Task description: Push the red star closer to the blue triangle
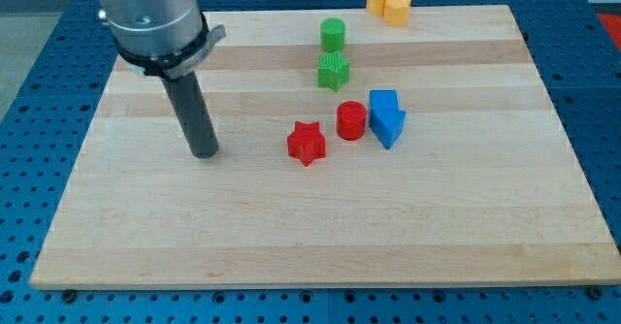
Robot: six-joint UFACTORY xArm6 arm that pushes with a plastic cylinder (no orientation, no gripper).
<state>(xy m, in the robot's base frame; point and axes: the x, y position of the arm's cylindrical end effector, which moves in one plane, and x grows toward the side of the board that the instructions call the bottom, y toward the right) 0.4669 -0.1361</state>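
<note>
The red star (pixel 307 143) lies near the middle of the wooden board. The blue triangle (pixel 388 127) lies to its right, with a red cylinder (pixel 351 121) between the two, a little higher in the view. A blue cube (pixel 384 102) touches the triangle from above. My tip (pixel 205 153) rests on the board well to the left of the red star, apart from every block.
A green cylinder (pixel 333 35) and a green star (pixel 333 72) stand above the red blocks. Two yellow blocks (pixel 388 3) sit at the board's top edge (pixel 437 10). The board lies on a blue perforated table (pixel 39 62).
</note>
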